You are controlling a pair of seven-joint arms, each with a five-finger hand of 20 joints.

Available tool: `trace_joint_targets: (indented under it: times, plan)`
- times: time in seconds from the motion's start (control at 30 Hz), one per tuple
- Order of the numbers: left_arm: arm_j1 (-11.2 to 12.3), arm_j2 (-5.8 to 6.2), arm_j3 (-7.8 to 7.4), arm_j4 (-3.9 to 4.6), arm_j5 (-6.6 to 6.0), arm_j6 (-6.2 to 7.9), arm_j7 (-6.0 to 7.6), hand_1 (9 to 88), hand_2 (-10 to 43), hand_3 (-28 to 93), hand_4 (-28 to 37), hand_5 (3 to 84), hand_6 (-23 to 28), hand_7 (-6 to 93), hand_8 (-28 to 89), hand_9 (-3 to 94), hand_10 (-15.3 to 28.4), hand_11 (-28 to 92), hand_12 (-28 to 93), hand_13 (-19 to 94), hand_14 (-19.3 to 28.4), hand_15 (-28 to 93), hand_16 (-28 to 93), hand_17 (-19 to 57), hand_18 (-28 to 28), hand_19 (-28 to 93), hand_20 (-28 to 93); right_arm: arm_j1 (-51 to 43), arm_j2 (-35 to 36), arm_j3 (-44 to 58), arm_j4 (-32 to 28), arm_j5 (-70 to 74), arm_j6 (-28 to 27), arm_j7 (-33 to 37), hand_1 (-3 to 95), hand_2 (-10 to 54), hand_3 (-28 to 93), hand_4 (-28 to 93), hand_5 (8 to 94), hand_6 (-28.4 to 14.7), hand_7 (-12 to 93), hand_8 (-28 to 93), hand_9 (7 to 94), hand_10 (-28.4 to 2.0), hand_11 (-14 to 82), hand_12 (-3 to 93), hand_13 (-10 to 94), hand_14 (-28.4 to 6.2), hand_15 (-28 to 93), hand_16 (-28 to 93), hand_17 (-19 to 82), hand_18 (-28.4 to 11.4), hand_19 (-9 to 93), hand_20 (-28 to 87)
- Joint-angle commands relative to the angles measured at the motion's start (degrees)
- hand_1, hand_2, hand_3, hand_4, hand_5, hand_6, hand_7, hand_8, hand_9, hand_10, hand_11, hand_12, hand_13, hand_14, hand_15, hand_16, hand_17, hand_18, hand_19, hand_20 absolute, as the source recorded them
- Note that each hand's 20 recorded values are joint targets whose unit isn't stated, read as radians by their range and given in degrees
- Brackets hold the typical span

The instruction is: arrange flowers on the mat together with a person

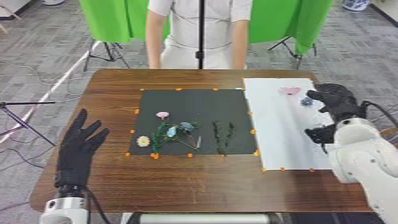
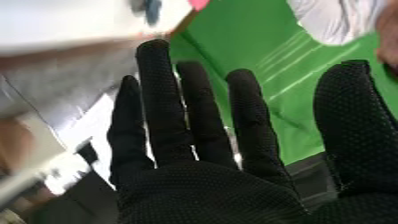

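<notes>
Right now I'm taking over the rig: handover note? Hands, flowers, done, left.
Left hand: open, left of the dark rectangular mat.
Right hand: open, at the white rectangular mat, beside a small blue-grey flower.
Done: pale-pink round flower, cream yellow-centred flower, blue flower and green stems lie on the dark mat.
Left, probably: the blue-grey flower and the pink flower on the white mat.

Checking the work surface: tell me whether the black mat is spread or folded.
Spread: the black mat lies flat, its edges straight, with a pink flower on it.
</notes>
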Motion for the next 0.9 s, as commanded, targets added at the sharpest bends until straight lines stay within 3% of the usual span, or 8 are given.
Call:
trace_joint_targets:
  times: [0.03, 0.2, 0.27, 0.3, 0.43, 0.53, 0.67, 0.9]
  plan:
    - [0.7, -0.41, -0.02, -0.26, -0.08, 0.28, -0.59, 21.0, 4.8, 76, -28.3, 26.0, -1.5, 11.6, -10, 30.4, 14.2, 14, 12, 25, 20.1, 30, -4, -8.8, 25.9, 50, 5, 10.8, 2.5, -7.3, 5.4, -13.2, -12.5, 1.7, 25.8, 3.8, 68, -23, 39.2, 2.1, 14, -11, 42.3, -15.4, 18.6, 16.9, 41, -15.7, 54, 11, 6, -20.0, 54, 29]
    - [0.5, -0.77, -0.09, -0.33, 0.11, -0.22, -0.24, 21.1, 4.8, 77, -28.3, 25.9, -1.5, 11.7, -10, 30.4, 14.2, 14, 12, 25, 20.2, 30, -4, -8.8, 25.8, 50, 5, 19.7, 2.5, -16.4, 11.3, -14.6, -17.6, 2.0, 25.6, 3.6, 69, -23, 38.5, 2.4, 14, -11, 41.3, -15.0, 17.3, 17.1, 40, -15.2, 52, 11, 6, -20.1, 53, 28]
    - [0.7, -1.18, -0.07, -0.27, 0.06, 0.11, 0.02, 21.1, 4.8, 77, -28.3, 25.9, -1.5, 11.7, -10, 30.4, 14.2, 14, 12, 25, 20.2, 30, -4, -8.8, 25.8, 50, 5, 22.6, 0.0, -17.9, 13.9, -16.0, -22.0, 1.6, 25.6, 3.6, 69, -24, 38.4, 2.5, 14, -11, 41.3, -15.0, 16.9, 17.3, 40, -15.2, 52, 11, 5, -20.2, 53, 28]
    - [0.9, -1.14, -0.14, -0.22, -0.25, 0.26, 0.40, 21.1, 4.7, 77, -28.3, 25.9, -1.5, 11.7, -10, 30.4, 14.2, 14, 12, 25, 20.2, 30, -4, -8.8, 25.8, 50, 5, 25.9, -0.5, -21.3, 15.4, -14.5, -21.6, 2.1, 25.7, 3.6, 69, -24, 38.0, 2.6, 14, -11, 41.1, -15.0, 16.7, 17.4, 40, -15.1, 51, 12, 5, -20.2, 53, 28]
    - [0.6, -2.24, -0.24, -0.26, -0.27, 0.05, -0.44, 21.1, 4.7, 77, -28.3, 25.9, -1.4, 11.6, -10, 30.4, 14.2, 14, 12, 25, 20.2, 30, -4, -8.8, 25.8, 50, 5, 32.5, -3.8, -28.1, 19.9, -17.6, -23.0, 4.7, 25.8, 3.7, 68, -24, 35.7, 2.8, 14, -10, 39.0, -15.1, 14.9, 17.7, 38, -15.1, 49, 12, 5, -20.3, 52, 28]
    - [-0.4, -2.62, -0.01, -0.26, 0.63, -1.24, -1.88, 21.3, 4.8, 77, -28.3, 25.9, -1.5, 11.6, -10, 30.4, 14.2, 14, 12, 25, 20.2, 31, -4, -8.8, 25.9, 50, 5, 32.7, -4.2, -28.4, 20.7, -18.7, -25.1, 6.8, 25.8, 3.8, 68, -24, 35.1, 2.7, 14, -10, 38.4, -15.9, 13.5, 17.7, 38, -15.2, 49, 13, 5, -20.4, 52, 28]
    - [-0.7, -2.09, 0.47, -0.20, 0.55, -0.94, -1.39, 21.3, 4.7, 77, -28.3, 25.9, -1.4, 11.6, -10, 30.3, 14.2, 14, 12, 25, 20.2, 31, -4, -8.8, 25.9, 50, 5, 33.9, -3.5, -29.5, 22.0, -17.6, -26.1, 7.4, 25.6, 3.6, 68, -23, 35.0, 2.7, 14, -10, 38.1, -16.1, 12.9, 17.9, 37, -15.4, 48, 13, 5, -20.8, 52, 28]
    - [-0.1, -2.27, 0.14, -0.46, 0.70, -1.03, -1.59, 21.4, 4.6, 77, -28.3, 25.9, -1.4, 11.6, -10, 30.3, 14.2, 14, 12, 25, 20.2, 31, -4, -8.9, 25.9, 51, 5, 31.8, -2.5, -28.5, 22.1, -17.5, -28.0, 9.7, 26.0, 3.1, 68, -23, 35.9, 2.6, 14, -10, 38.4, -16.4, 12.4, 17.9, 37, -15.8, 48, 13, 5, -21.2, 52, 28]
